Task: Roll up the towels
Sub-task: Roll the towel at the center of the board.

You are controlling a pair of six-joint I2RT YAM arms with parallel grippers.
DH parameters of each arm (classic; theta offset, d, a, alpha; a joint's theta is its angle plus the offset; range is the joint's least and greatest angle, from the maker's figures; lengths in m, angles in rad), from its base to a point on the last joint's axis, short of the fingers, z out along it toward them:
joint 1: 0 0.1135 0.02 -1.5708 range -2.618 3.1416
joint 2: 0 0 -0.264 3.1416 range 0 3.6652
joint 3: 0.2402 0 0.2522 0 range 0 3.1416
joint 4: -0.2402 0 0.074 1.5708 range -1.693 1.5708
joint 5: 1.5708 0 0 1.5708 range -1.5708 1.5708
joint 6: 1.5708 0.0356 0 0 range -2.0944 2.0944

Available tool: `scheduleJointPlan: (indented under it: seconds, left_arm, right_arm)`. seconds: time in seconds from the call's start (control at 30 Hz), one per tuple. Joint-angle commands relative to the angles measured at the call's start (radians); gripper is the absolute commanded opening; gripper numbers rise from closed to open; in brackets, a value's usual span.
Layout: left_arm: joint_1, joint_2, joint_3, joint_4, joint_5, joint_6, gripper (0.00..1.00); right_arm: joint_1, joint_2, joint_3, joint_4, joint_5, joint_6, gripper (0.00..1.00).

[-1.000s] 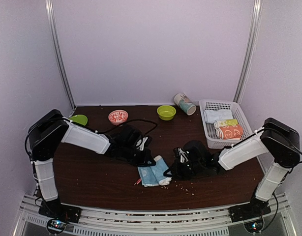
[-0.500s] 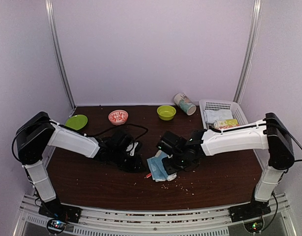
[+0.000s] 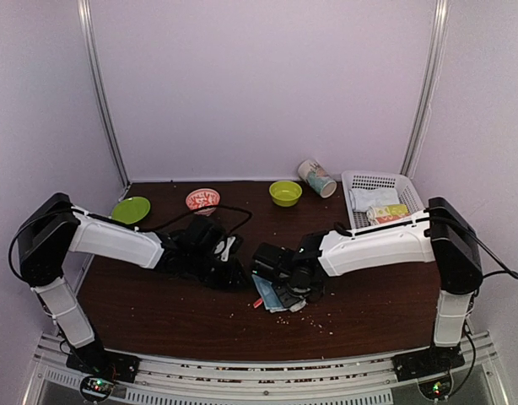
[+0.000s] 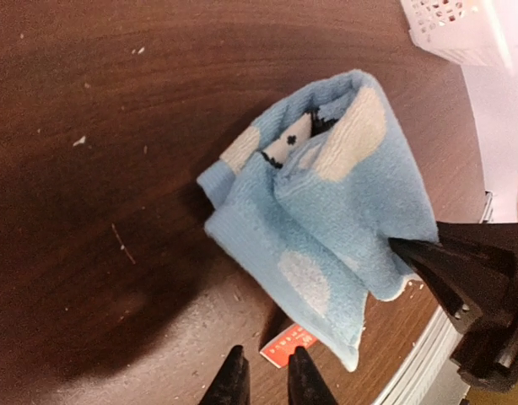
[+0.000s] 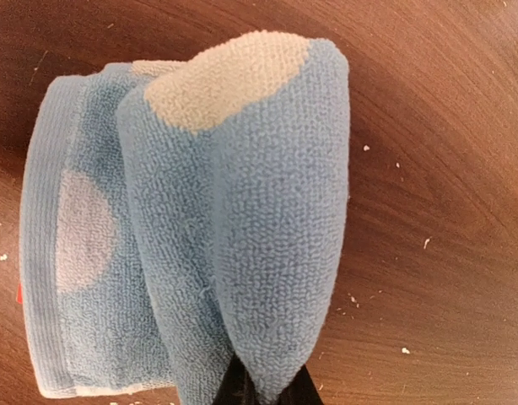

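Both arms are reaching toward the table (image 3: pixel 158 316) centre. The right gripper (image 3: pixel 281 285) is sitting over the blue towel (image 3: pixel 269 299) — partly hiding it — while the left gripper (image 3: pixel 233 276) is hanging just beside it.

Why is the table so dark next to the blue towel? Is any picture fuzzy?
Left wrist view: a shadow lies on the table beside the light blue towel, probably cast by the arm above. Right wrist view: the towel's loops are sharp. Top view: softer, and small details blur.
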Motion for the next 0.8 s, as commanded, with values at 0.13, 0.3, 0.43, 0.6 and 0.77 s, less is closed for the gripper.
scheduleJointPlan:
  seconds: [0.13,0.3,0.43,0.6,0.77]
  left_arm:
    - [-0.018,0.063,0.128,0.033,0.052,0.005,0.15]
    - [-0.026,0.152,0.185,0.037,0.064,-0.004,0.12]
    - [-0.026,0.199,0.225,0.000,0.054,0.010,0.04]
    - [-0.026,0.248,0.253,-0.008,0.044,0.010,0.00]
    - [-0.026,0.277,0.263,0.029,0.052,-0.018,0.00]
  right_arm:
    - [0.001,-0.041,-0.009,-0.006,0.039,0.023,0.00]
    - [0.002,-0.045,-0.019,0.012,0.028,0.024,0.00]
    - [0.001,-0.059,-0.026,0.024,0.018,0.027,0.00]
    - [0.001,-0.096,-0.054,0.096,-0.041,0.014,0.00]
    - [-0.002,-0.125,-0.082,0.183,-0.139,0.004,0.00]
